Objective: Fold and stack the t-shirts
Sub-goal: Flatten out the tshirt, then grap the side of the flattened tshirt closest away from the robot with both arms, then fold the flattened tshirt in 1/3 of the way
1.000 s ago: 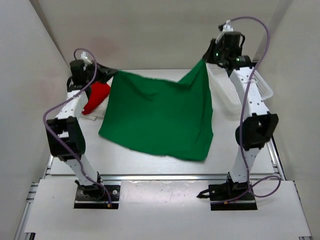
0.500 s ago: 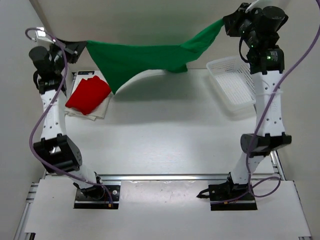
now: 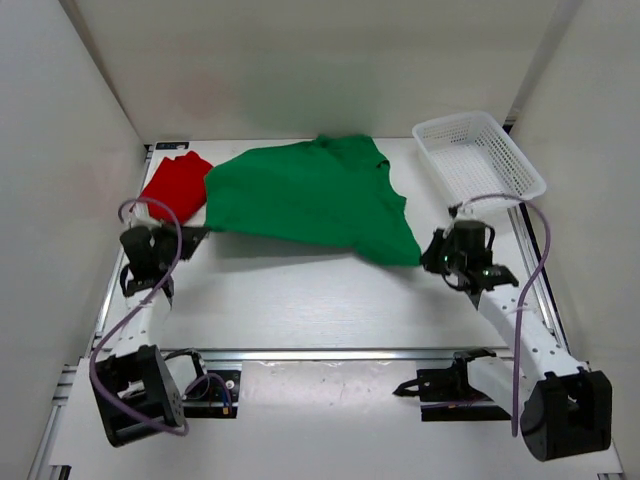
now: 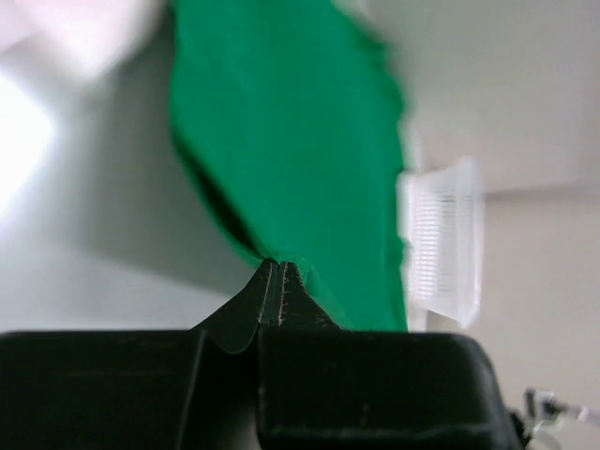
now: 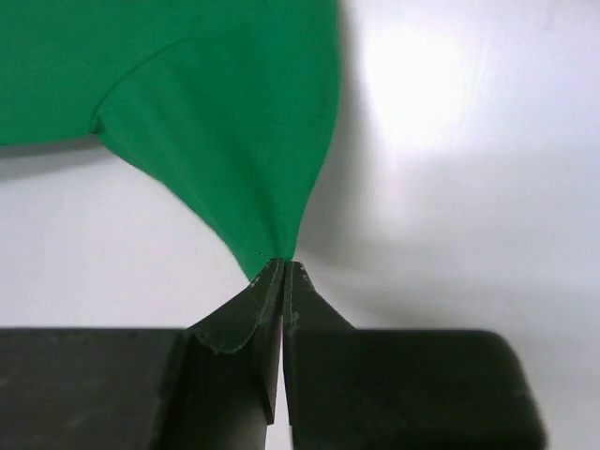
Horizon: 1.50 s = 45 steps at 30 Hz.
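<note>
The green t-shirt (image 3: 310, 200) stretches across the middle of the table, held at two near corners. My left gripper (image 3: 197, 233) is shut on its near-left corner; the left wrist view shows the cloth (image 4: 291, 141) pinched at the tips (image 4: 278, 265). My right gripper (image 3: 424, 255) is shut on its near-right corner; the right wrist view shows the cloth (image 5: 216, 103) pinched at the tips (image 5: 283, 263). The red t-shirt (image 3: 175, 185) lies folded at the far left, partly under the green one. The white t-shirt is partly visible under the red one.
A white mesh basket (image 3: 478, 160) stands at the far right; it also shows in the left wrist view (image 4: 442, 244). Grey walls close in the table at the back and both sides. A metal rail (image 3: 330, 352) runs along the near edge.
Both arms have swung down and toward the near side, from holding the green shirt high at the back. The shirt now lies spread low over the table, covering part of the red one.
</note>
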Available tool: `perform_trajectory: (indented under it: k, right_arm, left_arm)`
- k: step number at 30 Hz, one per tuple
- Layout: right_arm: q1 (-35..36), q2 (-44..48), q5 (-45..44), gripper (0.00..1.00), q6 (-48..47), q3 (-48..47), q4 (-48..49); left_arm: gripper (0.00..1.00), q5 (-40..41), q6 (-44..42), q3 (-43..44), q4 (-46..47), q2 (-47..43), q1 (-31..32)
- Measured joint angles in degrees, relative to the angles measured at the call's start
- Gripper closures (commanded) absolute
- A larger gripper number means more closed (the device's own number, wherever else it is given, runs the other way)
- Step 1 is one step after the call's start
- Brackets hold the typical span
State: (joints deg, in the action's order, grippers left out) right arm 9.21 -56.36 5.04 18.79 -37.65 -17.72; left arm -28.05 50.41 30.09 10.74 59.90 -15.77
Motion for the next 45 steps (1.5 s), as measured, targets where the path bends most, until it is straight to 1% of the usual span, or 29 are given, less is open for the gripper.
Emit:
perform_trajectory:
  k: [3,4,7,9,11,15,19,22,25,29,30,33,35,40,45]
  right_arm:
    - [-0.46,4.0,2.4,1.0,3.23,8.83,-1.81]
    - [-0.83,5.2,3.61,1.0,4.15,10.36,-2.16]
    - [-2.56,9.81,6.19,1.0,6.67,13.11,-3.43]
    - [-3.17,14.38,7.48,1.0,8.17,14.51,-5.07]
    - [-2.29,19.56,7.21,1.0,10.23,15.08,-7.96]
    - [3.34,27.85,4.81,1.0,14.32,14.27,-13.77]
    - [6.93,31.98,1.86,1.0,17.35,12.09,-18.73]
    - [8.37,32.68,-0.74,1.0,18.43,11.39,-20.44]
    - [6.43,27.23,-0.15,1.0,16.98,11.3,-18.58]
    - [-2.69,12.81,4.9,1.0,13.9,10.32,-10.4]
    - [-3.72,9.16,5.2,1.0,13.27,9.27,-8.57]
    - [-4.15,-2.45,6.12,1.0,11.3,3.82,-4.72]
    - [-4.48,-8.44,7.1,1.0,10.25,-1.07,-1.95]
    - [-5.79,-18.93,8.17,1.0,8.61,-10.32,5.4]
    - [-7.37,-29.22,8.5,1.0,7.91,-17.84,7.34]
  left_arm:
    - [1.0,-1.64,-1.2,-8.66,-3.19,1.01,-5.62]
    - [1.0,-1.68,-2.36,-10.23,-5.03,1.11,-6.32]
    - [1.0,-2.69,-5.38,-12.41,-8.9,-0.2,-5.66]
    - [1.0,-3.52,-7.15,-13.03,-10.36,-1.73,-5.38]
    - [1.0,-4.13,-9.55,-13.33,-12.09,-2.95,-5.68]
    - [1.0,-3.87,-14.01,-13.31,-17.29,-4.39,-5.88]
    - [1.0,-3.63,-15.04,-11.21,-21.33,-5.95,-3.52]
    - [1.0,-3.37,-14.27,-8.39,-20.72,-5.46,-1.53]
    - [1.0,-2.54,-11.54,-6.54,-16.9,-2.47,-0.76]
    - [1.0,0.15,-6.91,-6.29,-11.87,3.02,-0.5]
    - [1.0,1.22,-5.9,-5.97,-11.26,4.22,0.09]
    - [1.0,3.65,-3.56,-3.8,-9.22,7.19,1.88]
    - [1.0,4.07,-2.25,-1.66,-7.1,9.73,2.27]
    - [1.0,5.31,0.04,0.57,-2.56,15.54,1.29]
    - [1.0,7.32,0.66,1.77,-1.6,19.58,0.72]
